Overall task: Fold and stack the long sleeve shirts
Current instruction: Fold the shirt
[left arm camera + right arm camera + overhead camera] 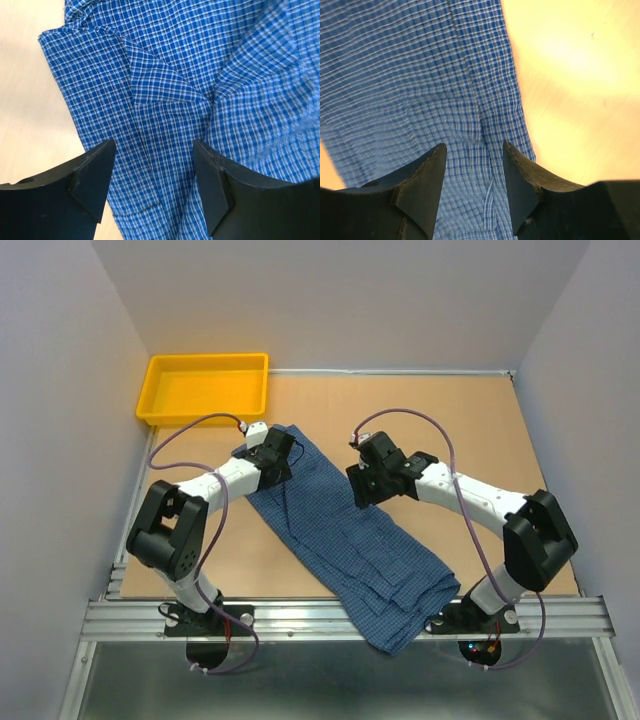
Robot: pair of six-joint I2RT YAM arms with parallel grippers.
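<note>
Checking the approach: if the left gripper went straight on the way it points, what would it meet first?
Likely the blue checked shirt, at the fold between the left gripper's open jaws; how near is unclear.

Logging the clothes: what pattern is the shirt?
The shirt is a fine blue-and-white check, clearest in the left wrist view.

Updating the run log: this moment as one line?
shirt: diagonal on table, near end overhanging | left gripper: open above shirt | right gripper: open above shirt edge
</note>
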